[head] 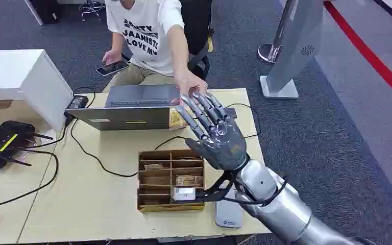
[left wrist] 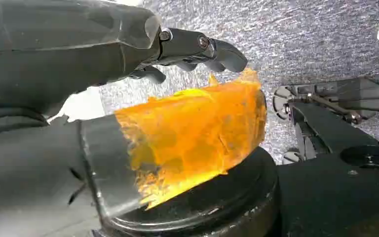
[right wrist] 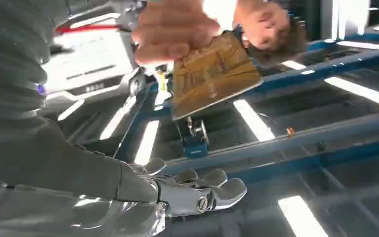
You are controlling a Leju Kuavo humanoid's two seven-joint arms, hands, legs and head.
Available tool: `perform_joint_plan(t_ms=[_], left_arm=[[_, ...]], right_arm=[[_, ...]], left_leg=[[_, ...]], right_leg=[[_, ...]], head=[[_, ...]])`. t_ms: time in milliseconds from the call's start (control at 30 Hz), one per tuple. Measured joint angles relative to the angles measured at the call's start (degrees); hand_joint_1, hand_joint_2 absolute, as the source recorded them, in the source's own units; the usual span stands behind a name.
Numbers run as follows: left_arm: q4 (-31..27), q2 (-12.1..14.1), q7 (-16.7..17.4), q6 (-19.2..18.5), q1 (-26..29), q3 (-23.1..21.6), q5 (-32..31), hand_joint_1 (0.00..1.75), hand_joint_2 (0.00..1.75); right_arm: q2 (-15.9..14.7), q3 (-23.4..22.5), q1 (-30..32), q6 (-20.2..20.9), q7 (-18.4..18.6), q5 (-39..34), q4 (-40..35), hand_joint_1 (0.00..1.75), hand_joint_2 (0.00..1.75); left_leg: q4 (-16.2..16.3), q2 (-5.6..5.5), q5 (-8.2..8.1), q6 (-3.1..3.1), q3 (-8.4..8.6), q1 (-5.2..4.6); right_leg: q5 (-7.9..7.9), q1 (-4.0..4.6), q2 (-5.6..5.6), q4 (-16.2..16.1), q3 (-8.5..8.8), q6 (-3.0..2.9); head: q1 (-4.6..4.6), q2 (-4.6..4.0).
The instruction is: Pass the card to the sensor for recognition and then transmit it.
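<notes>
My right hand (head: 215,133) is raised over the table's far right part, fingers spread and holding nothing. Just beyond its fingertips a person's hand (head: 190,83) reaches across the table. In the right wrist view that person's fingers (right wrist: 170,29) pinch the golden card (right wrist: 212,74), which hangs apart from my spread fingers (right wrist: 197,190). In the head view the card (head: 175,119) shows as a gold patch beside the laptop. My left hand (left wrist: 192,49) hangs low over grey carpet, fingers loosely bent, with nothing in it.
A wooden compartment box (head: 145,206) with cards sits on the table. A grey flat device (head: 228,214) lies at the table's front edge. A laptop (head: 132,104), cables and a black router (head: 2,143) sit farther left. The person sits behind the table.
</notes>
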Motion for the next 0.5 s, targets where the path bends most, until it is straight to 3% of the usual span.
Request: perform_joint_plan(t_ms=[300, 333, 367, 400, 500], left_arm=[[0.00, 0.15, 0.00, -0.66, -0.01, -0.15, -0.79, 0.00, 0.00], [0.00, 0.13, 0.00, -0.66, -0.01, -0.15, -0.83, 0.00, 0.00], [0.00, 0.13, 0.00, -0.68, 0.00, -0.15, -0.83, 0.00, 0.00], [0.00, 0.13, 0.00, -0.70, 0.00, -0.15, -0.83, 0.00, 0.00], [0.00, 0.15, 0.00, -0.83, -0.01, -0.15, -0.81, 0.00, 0.00]], right_arm=[[0.04, -0.55, -5.88, 1.64, 2.64, 5.05, 7.39, 0.00, 1.75], [0.04, -0.57, -6.23, 1.86, 2.84, 5.25, 7.93, 0.26, 1.75], [0.04, -0.61, -6.50, 2.03, 2.93, 5.31, 8.28, 1.31, 1.75], [0.13, -0.61, -6.69, 2.18, 3.02, 5.40, 8.70, 1.55, 1.75], [0.33, -0.66, -7.03, 2.32, 3.17, 5.42, 9.66, 1.62, 1.75]], left_leg=[[0.00, -0.02, 0.00, -0.01, -0.02, 0.00], [0.00, -0.03, 0.00, -0.01, -0.02, 0.00], [0.00, -0.03, 0.00, -0.01, -0.02, 0.00], [0.00, -0.03, 0.00, -0.01, -0.02, 0.00], [0.00, -0.03, 0.00, -0.01, -0.02, 0.00]], right_leg=[[0.00, 0.00, -0.01, 0.01, -0.01, 0.00], [0.00, 0.00, -0.01, 0.01, -0.01, 0.00], [0.00, 0.00, -0.01, 0.01, -0.01, 0.00], [0.00, 0.00, -0.01, 0.01, -0.01, 0.00], [0.00, 0.00, -0.01, 0.01, -0.01, 0.00]], head=[[-0.02, 0.00], [0.00, 0.00], [0.00, 0.00], [0.00, 0.00], [0.00, 0.00]])
